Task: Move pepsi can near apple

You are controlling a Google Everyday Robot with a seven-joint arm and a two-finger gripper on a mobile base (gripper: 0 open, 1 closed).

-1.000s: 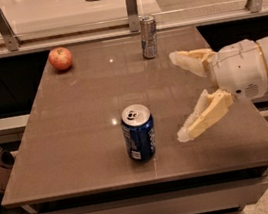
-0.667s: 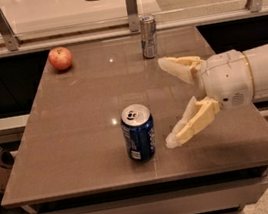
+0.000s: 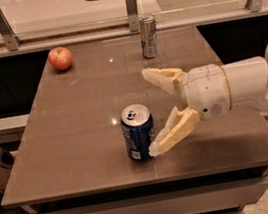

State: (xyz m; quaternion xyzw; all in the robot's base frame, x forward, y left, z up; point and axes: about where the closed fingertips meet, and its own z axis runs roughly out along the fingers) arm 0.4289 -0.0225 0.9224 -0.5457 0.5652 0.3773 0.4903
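The pepsi can [image 3: 138, 132] stands upright near the front middle of the brown table [image 3: 76, 128], dark blue with a silver top. The apple [image 3: 60, 58], red with a yellowish blush, sits at the table's far left corner. My gripper [image 3: 152, 111] reaches in from the right, open, with its cream fingers [image 3: 171, 133] spread wide. The near finger's tip is right beside the can's right side; the far finger is behind and to the right of the can. The can is not between the fingers.
A taller slim silver can [image 3: 148, 36] stands at the far edge of the table, right of centre. A glass railing with metal posts [image 3: 131, 8] runs behind the table. The table's front edge [image 3: 146, 182] is close to the pepsi can.
My gripper has moved left across the table toward the pepsi can, still open. The cans and the apple have not moved.
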